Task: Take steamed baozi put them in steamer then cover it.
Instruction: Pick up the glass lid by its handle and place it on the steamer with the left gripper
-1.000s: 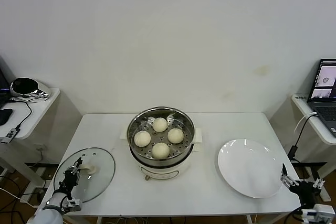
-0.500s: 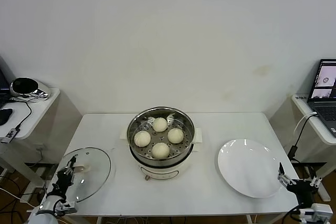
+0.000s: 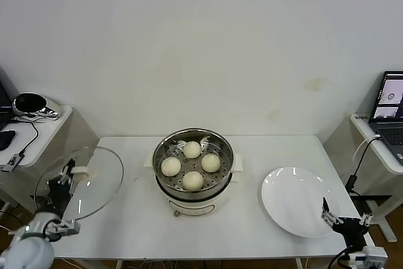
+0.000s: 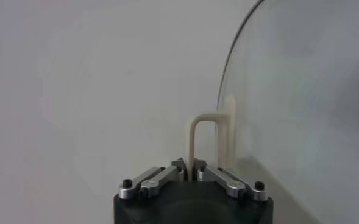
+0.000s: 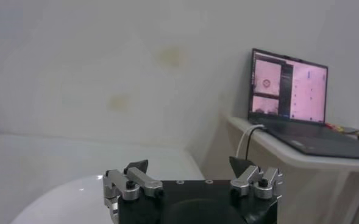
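Observation:
Several cream-white baozi (image 3: pixel 192 149) lie on the perforated tray of the steel steamer (image 3: pixel 165 152) at the table's middle. The glass cover (image 3: pixel 94 177) hangs tilted above the table's left edge, off the surface. My left gripper (image 3: pixel 70 172) is shut on the cover's cream-white handle (image 4: pixel 197 137), which stands pinched between the jaws in the left wrist view, with the glass (image 4: pixel 301 103) beside it. My right gripper (image 3: pixel 340 220) waits open and holding nothing at the front right corner, its fingertips (image 5: pixel 136 167) spread wide apart.
A flat white plate (image 3: pixel 296 203) lies on the right half of the table, just ahead of the right gripper. A side table with a laptop (image 3: pixel 390 108) stands at the right, another side table (image 3: pixel 31 130) with a cable at the left.
My left gripper has lifted the cover off the table, tilting it up and carrying it straight up. The right gripper has drifted slightly left toward the plate.

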{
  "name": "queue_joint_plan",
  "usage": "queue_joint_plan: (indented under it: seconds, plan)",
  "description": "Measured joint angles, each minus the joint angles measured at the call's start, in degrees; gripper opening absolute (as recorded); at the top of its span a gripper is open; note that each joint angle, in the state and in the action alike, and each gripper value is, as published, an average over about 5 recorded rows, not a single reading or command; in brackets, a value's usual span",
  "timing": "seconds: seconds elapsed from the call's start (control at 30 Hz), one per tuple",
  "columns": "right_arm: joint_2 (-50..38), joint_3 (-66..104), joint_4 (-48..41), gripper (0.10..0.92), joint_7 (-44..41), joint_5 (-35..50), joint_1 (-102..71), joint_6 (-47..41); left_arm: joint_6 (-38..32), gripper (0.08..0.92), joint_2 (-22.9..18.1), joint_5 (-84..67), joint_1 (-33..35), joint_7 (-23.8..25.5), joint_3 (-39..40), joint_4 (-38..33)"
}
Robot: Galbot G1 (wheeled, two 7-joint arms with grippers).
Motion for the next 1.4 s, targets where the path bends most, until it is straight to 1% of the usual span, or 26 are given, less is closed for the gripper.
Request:
queue_joint_plan:
  seconds: [0.17,0.3,0.43,0.53,0.67,0.93,1.13,1.4]
  plan:
    - [0.82,-1.30,0.11,0.823,-0.04,-1.01,-0.16,0.00,2.89,0.146,3.69,-2.42,-1.66,2.92,1.21,-5.02]
    - [1.50,-2.23,0.23,0.823,0.05,-2.08,-0.38,0.00,5.17,0.146,5.90,-3.08,-4.13,4.92,4.59,-8.06]
    - [2.29,-3.29,0.23,0.823,0.34,-3.76,-0.43,0.00,7.70,0.146,6.80,-2.88,-8.07,6.80,10.30,-9.49]
    - [2.93,-4.14,0.29,0.823,0.54,-5.23,-0.32,0.00,9.84,0.146,6.51,-2.09,-11.86,8.21,15.63,-9.84]
    - [3.94,-5.30,0.32,0.823,0.76,-7.23,-0.04,0.00,13.04,0.146,4.55,0.00,-17.22,10.44,22.76,-9.86]
    - [5.32,-6.93,-0.24,0.823,1.02,-10.08,0.32,0.00,18.68,0.146,-1.65,5.43,-26.49,14.87,33.96,-7.98]
    - [5.80,-7.82,-0.85,0.823,1.23,-11.42,0.37,0.00,20.97,0.146,-6.55,9.02,-30.34,16.57,38.82,-5.13]
    - [6.15,-8.45,-1.27,0.823,1.34,-12.31,0.56,0.00,23.57,0.146,-12.72,13.49,-32.72,18.19,42.29,-1.78]
